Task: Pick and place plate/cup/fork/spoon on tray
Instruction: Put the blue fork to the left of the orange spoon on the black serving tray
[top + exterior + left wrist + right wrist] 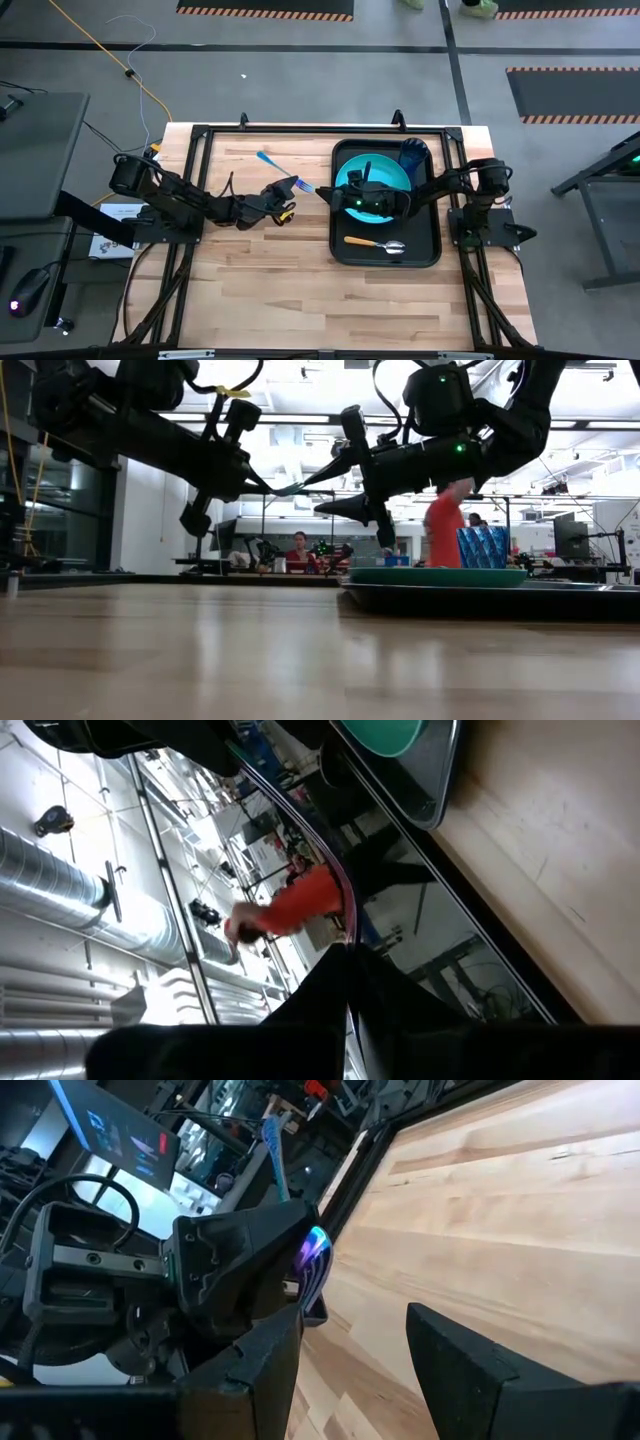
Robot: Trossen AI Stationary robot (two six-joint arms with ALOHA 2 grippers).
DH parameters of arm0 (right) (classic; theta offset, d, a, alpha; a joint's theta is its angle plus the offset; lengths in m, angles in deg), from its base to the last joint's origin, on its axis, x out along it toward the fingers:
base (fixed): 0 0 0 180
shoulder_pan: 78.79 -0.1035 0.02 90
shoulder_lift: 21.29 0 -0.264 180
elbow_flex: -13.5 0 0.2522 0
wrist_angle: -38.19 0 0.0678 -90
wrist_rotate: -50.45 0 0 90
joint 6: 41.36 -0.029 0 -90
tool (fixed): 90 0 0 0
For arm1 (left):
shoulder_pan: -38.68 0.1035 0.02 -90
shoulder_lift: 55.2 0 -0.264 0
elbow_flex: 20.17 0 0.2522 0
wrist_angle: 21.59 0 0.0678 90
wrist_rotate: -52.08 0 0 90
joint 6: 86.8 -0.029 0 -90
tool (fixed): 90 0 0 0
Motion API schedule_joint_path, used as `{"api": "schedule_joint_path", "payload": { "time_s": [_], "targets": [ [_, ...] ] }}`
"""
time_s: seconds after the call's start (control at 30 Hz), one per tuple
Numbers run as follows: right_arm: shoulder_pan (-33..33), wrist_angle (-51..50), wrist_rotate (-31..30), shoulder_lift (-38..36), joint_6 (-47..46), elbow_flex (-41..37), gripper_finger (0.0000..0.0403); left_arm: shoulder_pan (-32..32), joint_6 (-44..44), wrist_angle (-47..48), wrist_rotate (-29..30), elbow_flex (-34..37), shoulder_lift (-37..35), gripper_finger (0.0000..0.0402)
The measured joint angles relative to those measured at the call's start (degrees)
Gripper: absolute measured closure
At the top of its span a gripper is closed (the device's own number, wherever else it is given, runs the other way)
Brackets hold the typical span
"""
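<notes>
My left gripper (290,187) is shut on the fork (272,165) above the bare table, just left of the black tray (340,250). My right gripper (330,195) is open and empty over the tray's left rim, its fingers pointing at the left gripper. In the right wrist view (355,1320) it faces the fork's shiny head (315,1255). The turquoise plate (385,170) lies on the tray's far half. The dark-blue cup (415,153) stands at the tray's far right corner. The orange-handled spoon (375,243) lies on the tray's near part. My left gripper pinches the fork between its two fingers near the neck (296,183), coming level from the table's left. The blue handle (272,1140) sticks out toward the far left, and the head (306,187) points toward the tray. The fork is lifted clear of the table.
Black frame rails (300,130) run along the table's far and side edges. Bare wood lies near and left of the tray (260,290). In the low view, people show in the room behind the table (445,525).
</notes>
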Motion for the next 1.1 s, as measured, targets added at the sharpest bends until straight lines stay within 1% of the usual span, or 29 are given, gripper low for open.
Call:
{"api": "schedule_joint_path", "payload": {
  "time_s": [0.2, 0.37, 0.5, 0.57, 0.73, 1.1],
  "targets": [
    [-0.03, 0.51, 0.43, -0.32, 1.31, 0.2, 0.0224, 0.33, 0.69, 0.73, 1.49, 0.0, 0.11, 0.0401],
    [-0.02, 0.02, 2.43, -1.74, 2.9, 0.15, 0.0224, 0.36, 1.29, 0.38, 1.51, 0.0, -0.04, 0.0401],
    [-0.02, -0.52, 2.18, -3.08, 3.92, 0.15, 0.0224, 0.42, 0.9, -0.36, 0.83, 0.0, -0.09, 0.0401],
    [-0.02, -0.74, 2.22, -3.08, 2.69, 0.1, 0.0224, 0.49, 0.92, -0.55, 0.51, 0.0, -0.13, 0.0401],
    [-0.39, -2.65, 2.4, -3.04, 2.28, 0.04, 0.0224, 1.55, 0.95, -0.54, -1.91, 0.0, -0.13, 0.0401],
    [-0.5, -3.17, 2.43, -2.99, 2.39, 0.0, 0.0224, 3.81, 3.6, -0.55, -3.52, 0.02, -0.17, 0.0401]
  ]
}}
